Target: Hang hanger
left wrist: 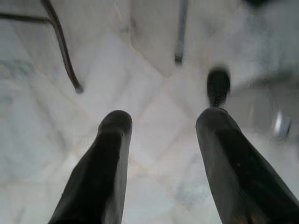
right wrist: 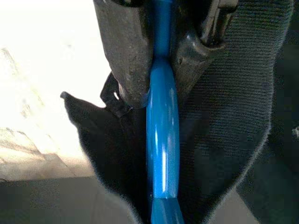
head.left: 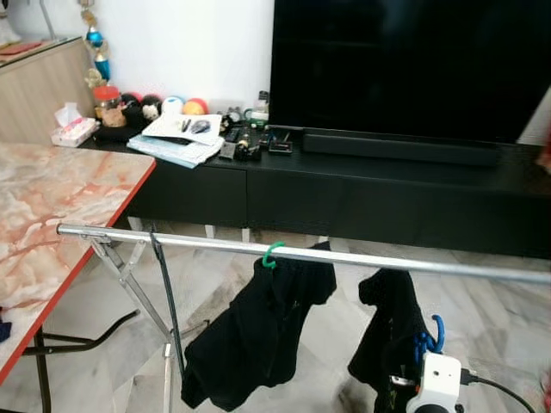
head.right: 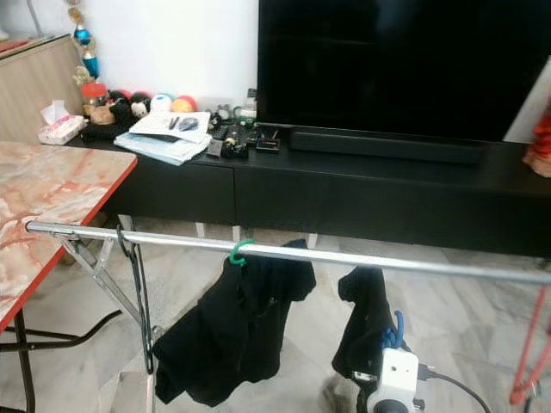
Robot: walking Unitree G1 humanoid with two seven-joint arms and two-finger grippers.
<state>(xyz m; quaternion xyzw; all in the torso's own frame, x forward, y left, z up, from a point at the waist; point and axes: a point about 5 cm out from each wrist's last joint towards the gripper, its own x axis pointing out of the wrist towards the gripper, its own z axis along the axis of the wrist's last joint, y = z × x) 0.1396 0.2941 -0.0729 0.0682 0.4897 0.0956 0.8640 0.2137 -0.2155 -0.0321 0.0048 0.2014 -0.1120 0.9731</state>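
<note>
Left eye view: a marble-patterned table with a red edge (head.left: 52, 215) is seen at the left, and a long silver metal drying-rack rail (head.left: 362, 258) is carried across the scene from beside that table's edge to the right border. Near the rail's left end a thin black empty hanger (head.left: 164, 284) is hung. Further along, close to the rail's middle, a green plastic hanger hook (head.left: 272, 255) is looped over the rail, with a black garment (head.left: 258, 335) draped below it.

To the right of it, a second black garment (head.left: 392, 331) is held up just under the rail on a blue plastic hanger (head.left: 430, 337), whose hook is seen below the rail and not over it. The right gripper (right wrist: 161, 56) is shown in the right wrist view with its two black fingers (right wrist: 126, 46) clamped together on the blue hanger's shaft, dark fabric lying around it. The white wrist housing (head.left: 439, 383) is seen at the lower edge beneath that garment.

In the left wrist view the left gripper (left wrist: 161, 126) is pointed down at the pale marble floor (left wrist: 154, 93), its fingers (left wrist: 110, 154) held well apart with nothing between them.

Behind the rail, a low black TV cabinet (head.left: 362, 194) is set against the wall, with a large black television (head.left: 405, 64) on it and papers and small objects (head.left: 181, 138) at its left end.
</note>
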